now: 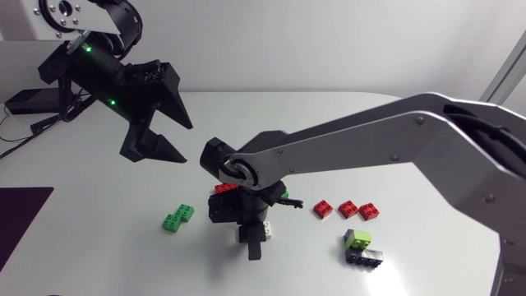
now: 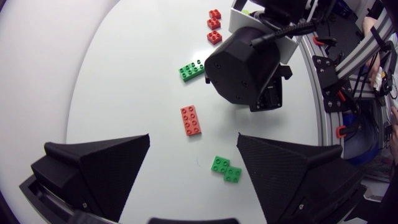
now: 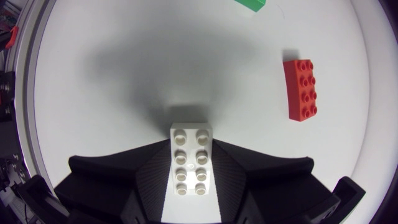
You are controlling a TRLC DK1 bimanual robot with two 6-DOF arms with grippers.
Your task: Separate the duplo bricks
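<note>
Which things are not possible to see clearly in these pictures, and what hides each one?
- Head view: the red brick is partly covered by the right arm.
- Head view: the white brick is partly hidden behind the right gripper, which is shut on it.
- Right wrist view: the green brick is cut off at the view's edge.

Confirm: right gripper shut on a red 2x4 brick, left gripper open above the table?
No. The brick in the right gripper is white, not red; the right wrist view shows it. The left gripper is open above the table, as stated.
</note>
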